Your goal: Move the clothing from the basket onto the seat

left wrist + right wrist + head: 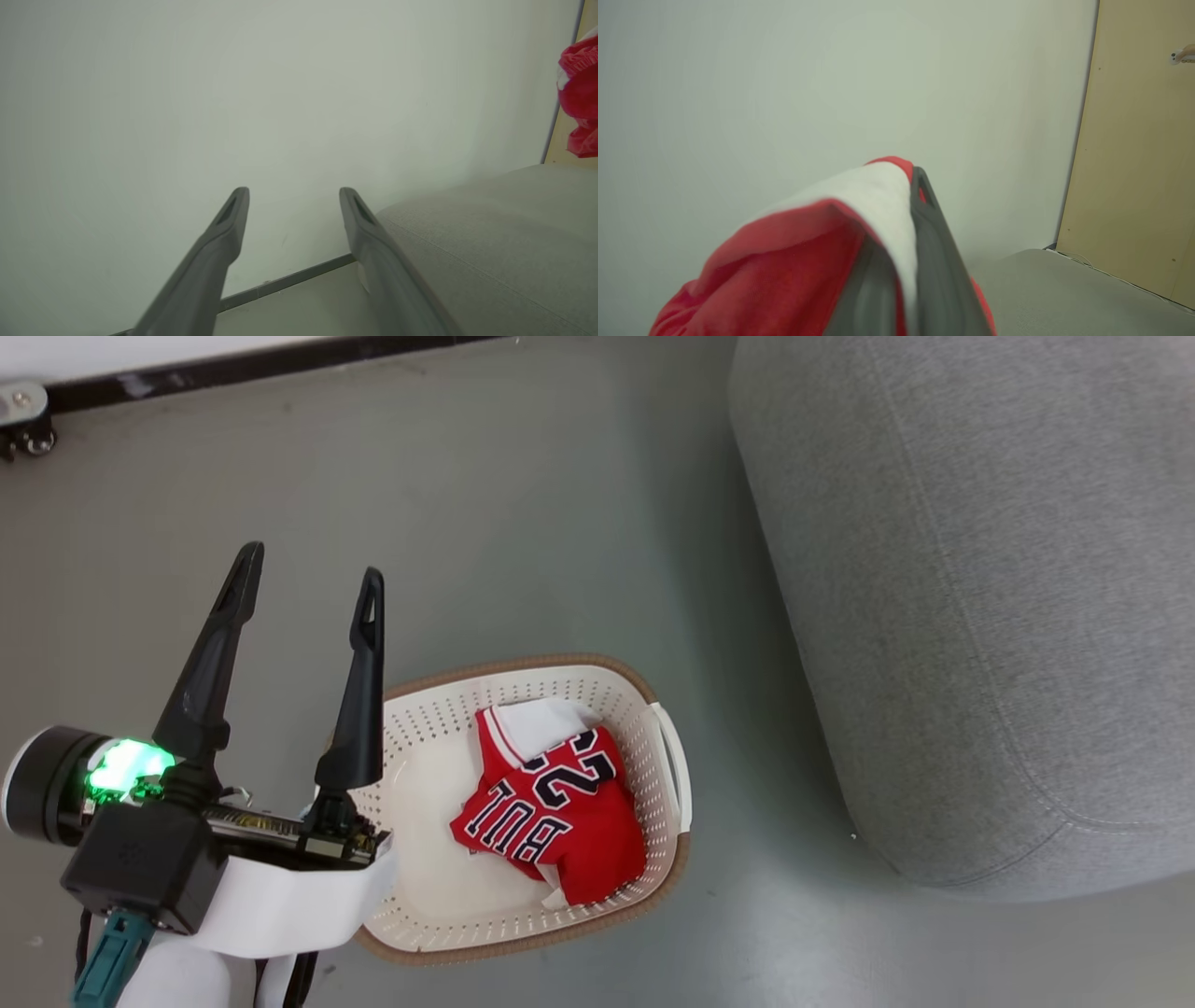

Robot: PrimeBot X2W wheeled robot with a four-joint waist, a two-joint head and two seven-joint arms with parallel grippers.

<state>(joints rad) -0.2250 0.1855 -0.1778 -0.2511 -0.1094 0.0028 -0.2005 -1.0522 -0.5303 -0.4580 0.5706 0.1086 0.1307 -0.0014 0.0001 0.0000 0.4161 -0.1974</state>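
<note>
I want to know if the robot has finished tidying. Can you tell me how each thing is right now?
Left gripper: open, holding nothing.
Right gripper: shut on a red garment.
Red garment: lifted up, draped over the right gripper, white trim showing.
Jersey: crumpled, lying in the basket.
Basket: upright on the floor, with the jersey inside.
Sofa: beside the basket, not touching it.
</note>
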